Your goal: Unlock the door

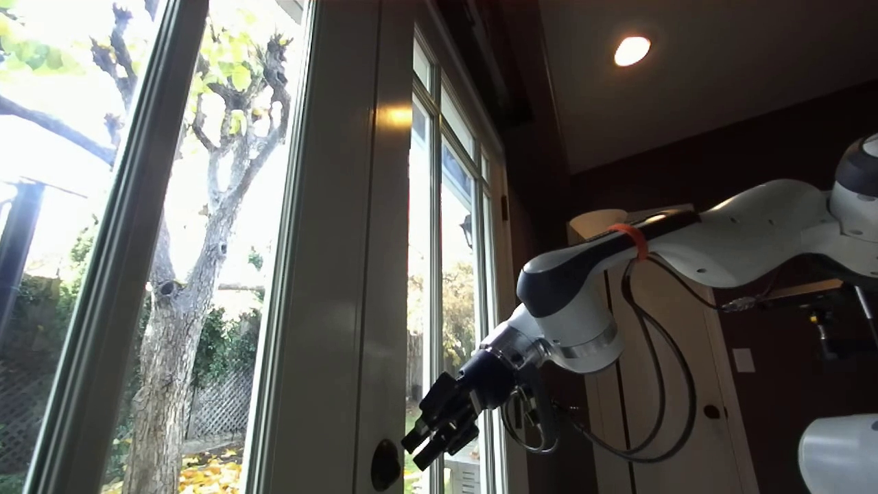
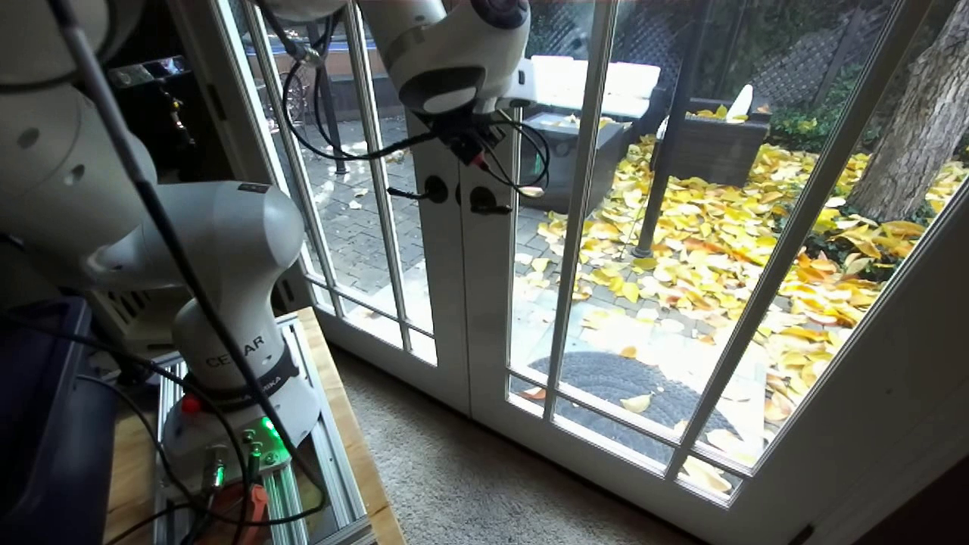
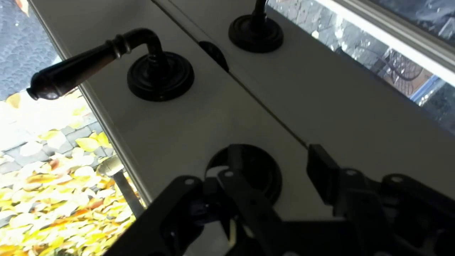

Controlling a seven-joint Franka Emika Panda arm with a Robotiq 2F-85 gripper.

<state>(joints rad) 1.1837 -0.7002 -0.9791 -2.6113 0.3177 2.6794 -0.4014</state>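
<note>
The door [image 1: 329,288] has a wide pale frame round glass panes; it also shows in an exterior view [image 2: 488,318] and in the wrist view [image 3: 177,131]. Its dark round lock knob [image 1: 385,465] is at the bottom of an exterior view, and sits low in the middle of the wrist view [image 3: 261,170]. My gripper [image 1: 416,453] is open with nothing between its fingers, just beside the knob, tilted down. In the wrist view the gripper [image 3: 275,160] has its left finger overlapping the knob and its right finger to the knob's right. Contact cannot be told.
A dark lever handle [image 3: 85,65] is on the same door, with another round handle base [image 3: 256,33] on the neighbouring door leaf. A dark latch piece [image 3: 214,55] sits at the seam. Cables [image 2: 363,155] loop from the arm. The robot base [image 2: 242,409] stands on a wooden table.
</note>
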